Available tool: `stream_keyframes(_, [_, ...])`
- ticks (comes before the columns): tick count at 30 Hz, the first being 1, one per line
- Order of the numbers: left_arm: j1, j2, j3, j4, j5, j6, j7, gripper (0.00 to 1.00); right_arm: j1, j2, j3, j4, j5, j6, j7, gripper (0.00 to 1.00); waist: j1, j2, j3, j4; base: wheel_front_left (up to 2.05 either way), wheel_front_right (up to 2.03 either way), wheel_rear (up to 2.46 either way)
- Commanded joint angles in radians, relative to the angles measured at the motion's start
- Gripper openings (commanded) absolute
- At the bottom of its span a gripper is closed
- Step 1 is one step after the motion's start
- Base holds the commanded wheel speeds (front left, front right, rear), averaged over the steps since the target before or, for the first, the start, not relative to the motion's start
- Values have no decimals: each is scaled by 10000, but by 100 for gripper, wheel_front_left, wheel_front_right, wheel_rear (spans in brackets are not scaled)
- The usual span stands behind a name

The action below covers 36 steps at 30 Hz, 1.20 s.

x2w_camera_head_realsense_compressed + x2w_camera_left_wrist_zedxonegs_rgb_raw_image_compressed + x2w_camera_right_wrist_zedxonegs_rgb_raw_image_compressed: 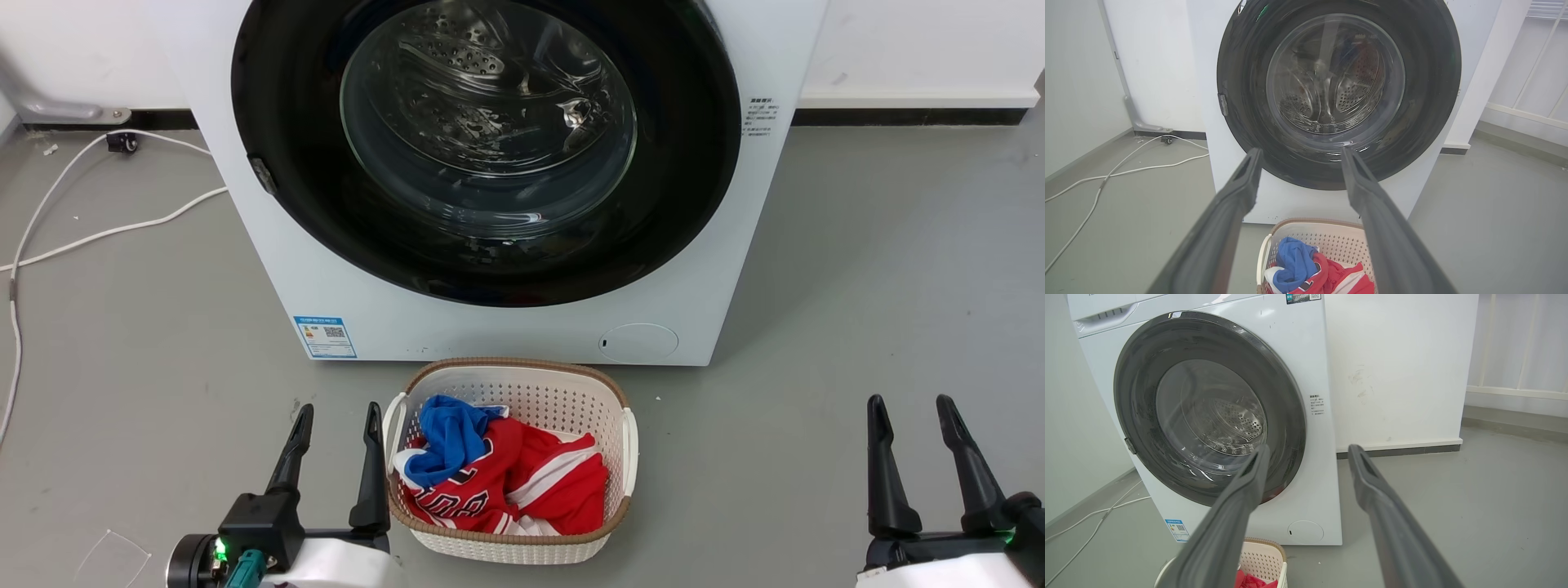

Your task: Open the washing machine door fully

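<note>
The white washing machine (pixel 490 327) stands straight ahead on the grey floor. Its round washing machine door (pixel 302 180) has a wide glossy black rim and clear domed glass, and lies flat against the front, closed. A small latch tab (pixel 262 175) sits on the rim's left edge. The steel drum shows through the glass. My left gripper (pixel 339 418) is open at the lower left, well short of the machine. At the lower right my right gripper (pixel 912 411) is open too, holding nothing. The door (pixel 1241 102) is in the upper middle of the left wrist view, and the door (pixel 1139 396) appears angled in the right wrist view.
A white laundry basket (pixel 531 388) with red and blue clothes sits on the floor right in front of the machine, between my grippers. White cables (pixel 98 237) trail over the floor at the left. A white wall (pixel 1400 367) stands to the machine's right.
</note>
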Motion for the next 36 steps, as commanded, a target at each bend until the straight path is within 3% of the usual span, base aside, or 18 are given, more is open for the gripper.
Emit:
stream_keyframes(1, [117, -19, -20, -23, 176, 1, -83, 100, 151, 31, -5, -50, -171, 0, -58, 100, 0, 0, 3, 5, 0, 0, 0])
stream_keyframes(33, [141, -24, -57, 337, 158, 82, -240, 100, 283, 38, 80, 392, -158, -1, -197, 100, 0, 0, -16, 77, 0, 0, 0])
stream_keyframes(34, [144, -23, -51, 343, 153, 84, -240, 100, 274, 38, 81, 404, -163, -1, -197, 54, 0, 0, -20, 75, 0, 0, 0])
stream_keyframes(35, [147, -23, -51, 348, 151, 82, -240, 100, 277, 37, 85, 445, -140, -1, -197, 0, 0, 0, -25, 71, 0, 0, 0])
stream_keyframes(36, [151, -24, -45, 353, 146, 81, -240, 100, 299, 38, 145, 517, -104, -1, -194, 0, 0, 0, -31, 66, 0, 0, 0])
